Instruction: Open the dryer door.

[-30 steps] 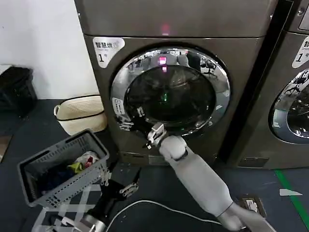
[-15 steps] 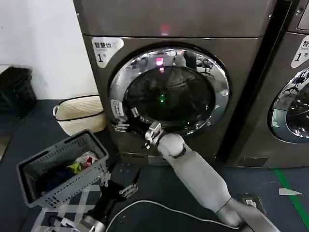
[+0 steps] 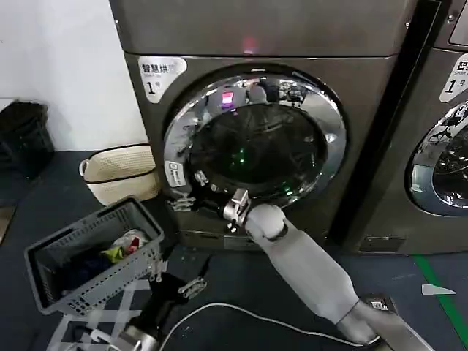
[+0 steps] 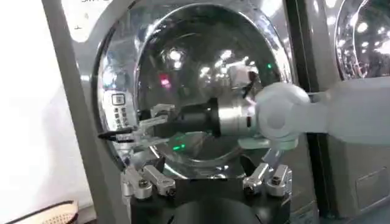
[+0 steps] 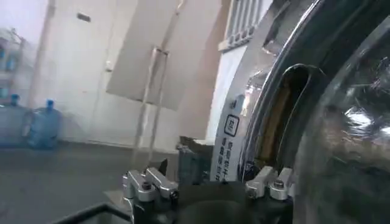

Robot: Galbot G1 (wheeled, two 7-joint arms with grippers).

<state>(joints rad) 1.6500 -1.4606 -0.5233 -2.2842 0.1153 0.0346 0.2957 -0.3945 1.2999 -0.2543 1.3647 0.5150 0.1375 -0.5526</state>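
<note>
From the head camera, the dryer door (image 3: 256, 139) sits on the front of the grey machine facing the robot, round, its chrome ring upright and its dark glass centre looking toward the near side. Its left edge appears to stand very slightly off the machine front, though the gap is hard to judge. The right gripper (image 3: 191, 196) reaches to the lower left of the ring, just beside the small white sticker (image 3: 174, 175), its fingers spread over the ring's edge. The left gripper (image 3: 178, 281) hangs low near the floor, fingers apart, beside a grey laundry basket (image 3: 88, 256). A cream woven basket (image 3: 121, 172) stands farther back, against the wall.

From the left wrist camera, the left gripper (image 4: 206, 181) shows its two fingers spread and holding nothing. Beyond it the right gripper (image 4: 131, 129) lies across the door (image 4: 201, 42), its fingers open at the chrome edge by the sticker (image 4: 118, 109).

From the right wrist camera, the right gripper (image 5: 207, 184) has its fingers parted, with the ring's edge and the sticker (image 5: 228, 143) just ahead
</note>
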